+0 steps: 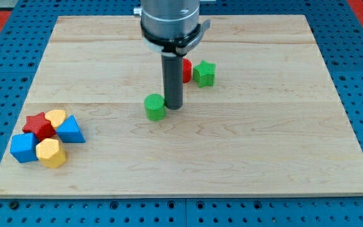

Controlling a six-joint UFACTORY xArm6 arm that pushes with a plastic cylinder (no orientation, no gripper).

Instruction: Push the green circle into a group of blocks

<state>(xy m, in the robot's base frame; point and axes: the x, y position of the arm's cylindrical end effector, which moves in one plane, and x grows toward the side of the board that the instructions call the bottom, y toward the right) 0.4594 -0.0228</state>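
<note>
Camera view: upright green circle (pixel 155 107), my tip (pixel 173 104) seemingly touching its right.

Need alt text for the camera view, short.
My tip touches the right side of the green circle mid-board on the wooden table. A green star and red block sit behind; five red, yellow and blue blocks cluster bottom left.

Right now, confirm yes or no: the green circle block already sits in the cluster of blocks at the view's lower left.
No. The green circle stands alone mid-board beside my tip, well apart from that cluster.
</note>
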